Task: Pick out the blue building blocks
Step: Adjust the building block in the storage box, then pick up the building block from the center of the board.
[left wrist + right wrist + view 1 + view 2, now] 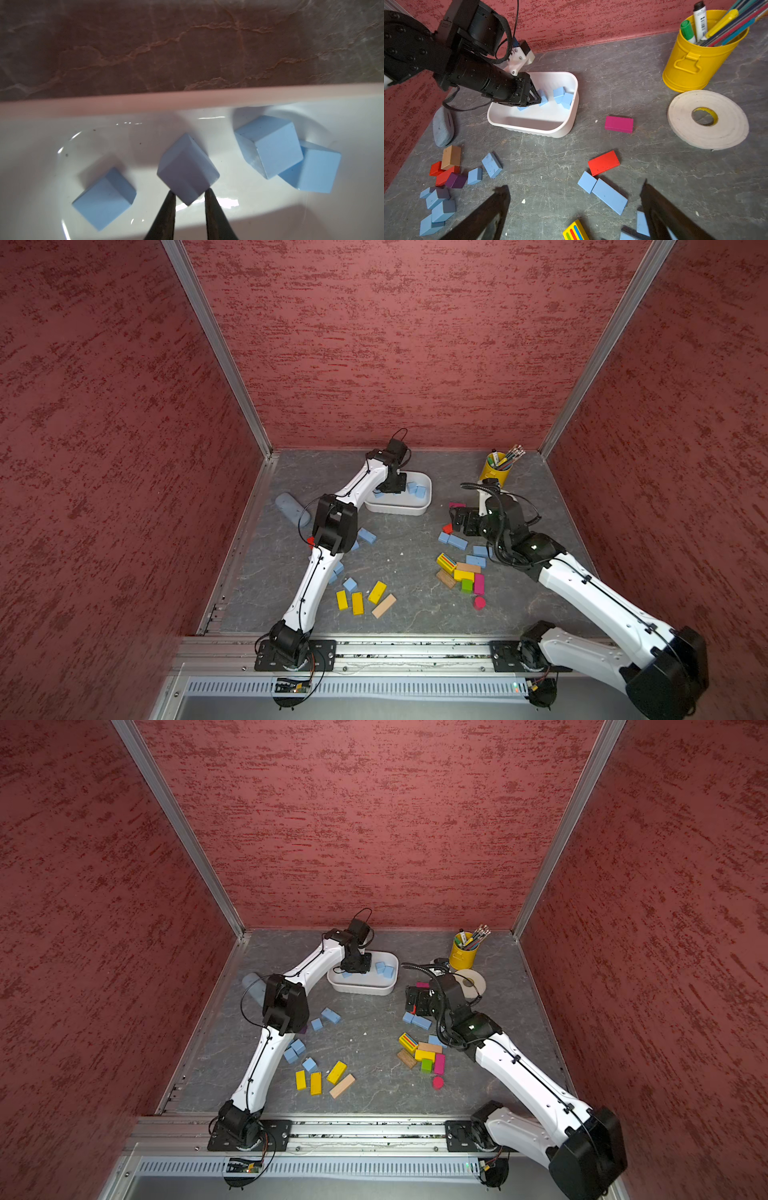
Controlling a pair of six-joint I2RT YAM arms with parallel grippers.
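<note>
A white tub point(399, 512) point(361, 990) stands at the back of the table. My left gripper point(390, 489) point(355, 968) point(190, 192) reaches into it, shut on the lower corner of a blue cube point(187, 170) point(543, 97). Three more blue cubes point(268, 145) point(311, 168) point(104, 195) lie on the tub floor. Other blue building blocks lie loose on the table, on the left point(367, 536) point(350, 584) and on the right point(457, 542) point(609, 196) point(586, 182). My right gripper point(455, 520) point(574, 187) hovers open over the right group with nothing between its fingers.
A yellow tin of pens point(494, 472) and a tape roll point(708, 118) stand at the back right. A grey pouch point(291, 508) lies at the left wall. Yellow and wood blocks point(357, 601), a mixed coloured pile point(463, 572), a magenta block point(618, 124) and a red block point(603, 163) lie about.
</note>
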